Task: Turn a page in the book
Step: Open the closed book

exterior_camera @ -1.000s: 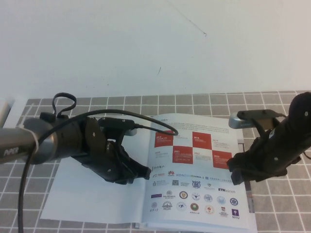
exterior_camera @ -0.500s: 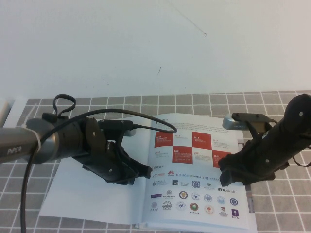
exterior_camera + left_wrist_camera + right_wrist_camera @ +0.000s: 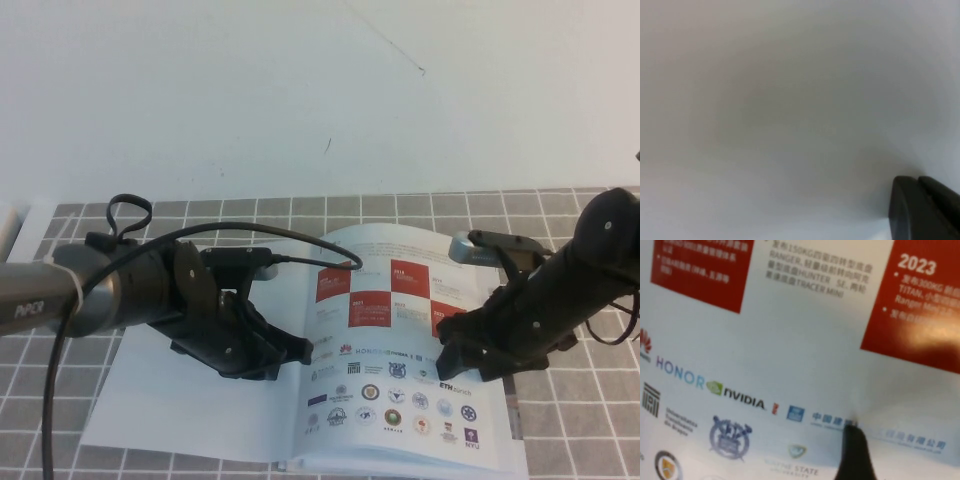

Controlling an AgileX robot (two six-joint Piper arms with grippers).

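Glossy page (image 3: 385,330) bows under open right gripper (image 3: 462,358); drag gently inward, left gripper (image 3: 290,352), jaws unreadable, pinning book (image 3: 200,400).

A plain white wall (image 3: 300,90) fills the upper half of the high view, marked by a thin dark diagonal line (image 3: 385,40) and a few small dark specks (image 3: 327,146). Below it lies a table covering (image 3: 590,420) of grey squares separated by white grid lines, reaching to the lower edge. A pale strip (image 3: 25,215) borders the covering at the far left. Lighting is even and soft, without hard shadows.
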